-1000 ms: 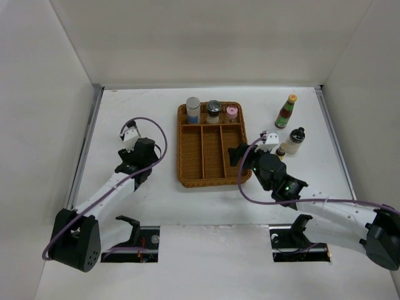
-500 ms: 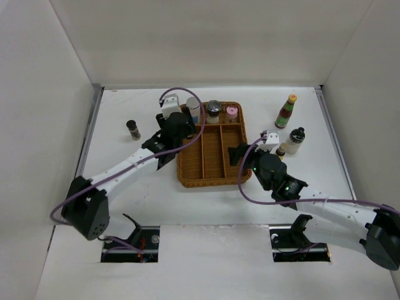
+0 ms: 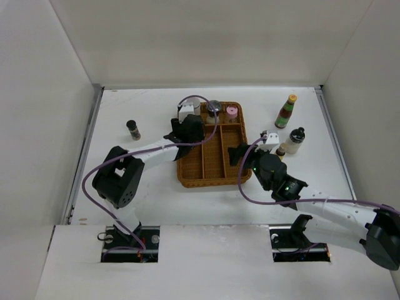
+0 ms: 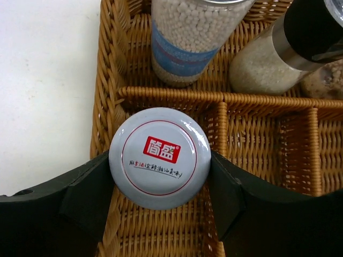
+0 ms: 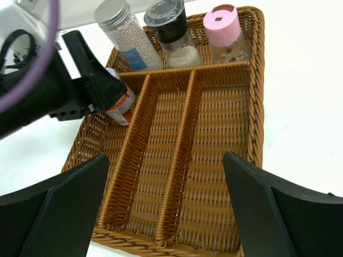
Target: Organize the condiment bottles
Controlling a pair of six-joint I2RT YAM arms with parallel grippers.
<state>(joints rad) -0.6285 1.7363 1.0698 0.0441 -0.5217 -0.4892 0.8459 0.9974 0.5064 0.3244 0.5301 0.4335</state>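
My left gripper is shut on a jar with a white, red-printed cap. It holds the jar over the back end of the left long compartment of the wicker tray. From above, the left gripper hides this jar. The jar shows in the right wrist view. A silver-capped jar, a black-capped grinder and a pink-capped jar stand in the tray's back compartment. My right gripper is open and empty over the tray's right side.
A tall green bottle with a yellow cap, a clear bottle with a black cap and a small brown bottle stand right of the tray. A small dark jar stands on the table to the left.
My left arm has swung from the table's left side to the tray's back left, uncovering the small dark jar. The right arm has not moved.
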